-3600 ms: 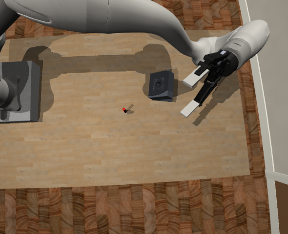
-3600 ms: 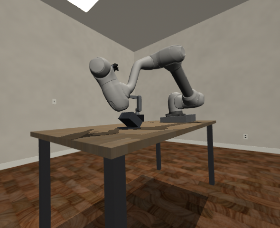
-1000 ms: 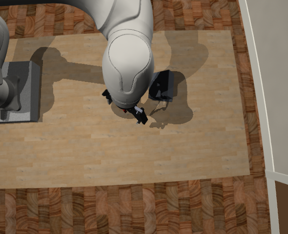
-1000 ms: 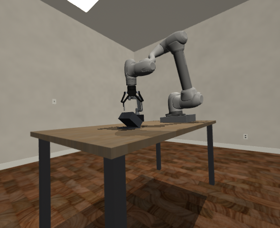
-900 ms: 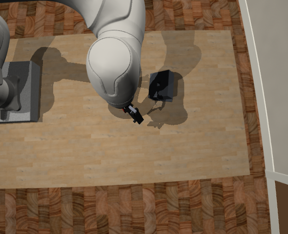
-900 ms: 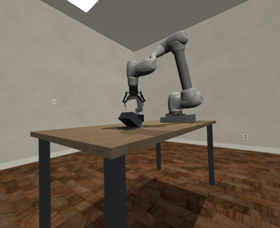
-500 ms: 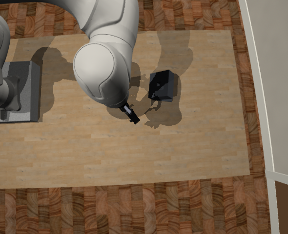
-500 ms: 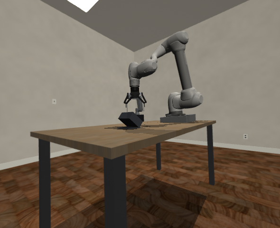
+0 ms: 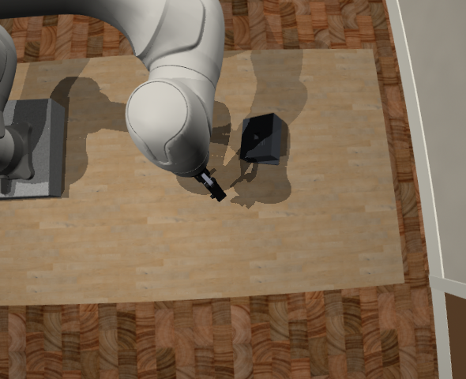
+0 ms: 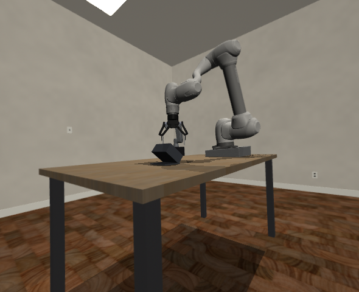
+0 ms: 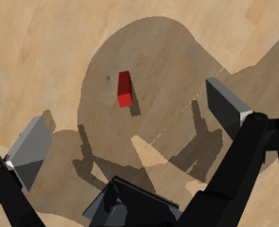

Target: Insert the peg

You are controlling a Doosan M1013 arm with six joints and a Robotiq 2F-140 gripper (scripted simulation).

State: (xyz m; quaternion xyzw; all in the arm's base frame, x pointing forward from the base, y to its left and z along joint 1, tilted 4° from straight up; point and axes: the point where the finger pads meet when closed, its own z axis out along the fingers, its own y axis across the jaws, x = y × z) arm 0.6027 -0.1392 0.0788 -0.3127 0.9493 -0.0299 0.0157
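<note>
A rectangular wooden table (image 9: 192, 260) fills most of the top view. Its right edge and near edge are both visible, and a broad stretch of bare board lies between the work area and those two edges. Patterned wood floor (image 9: 233, 338) surrounds the table, and a pale wall (image 9: 449, 122) stands beyond the right edge.

There is one robot arm (image 10: 233, 84), one gripper, one peg and one dark block. The arm stands on a grey base plate (image 9: 55, 122) near the table's left end. It reaches out over the middle of the table, with the gripper (image 10: 173, 133) pointing straight down above the board.

The gripper is spread fully wide and holds nothing. In the wrist view its two grey pads (image 11: 228, 106) stand far apart on either side of the picture.

The small red peg (image 11: 124, 89) stands upright on the table below the gripper, in the arm's shadow, between the two pads but well beneath them and touching neither. The black block with the sloped panel (image 9: 262, 138) sits on the table just to the right of the gripper, apart from the peg.

From above, the arm's large white wrist joint (image 9: 167, 122) hides the peg and most of the gripper; only one dark finger (image 9: 213, 188) pokes out. The hole in the panel is too dark to make out. In the exterior view the peg cannot be seen, and the block (image 10: 168, 152) shows only as a tilted dark shape.
</note>
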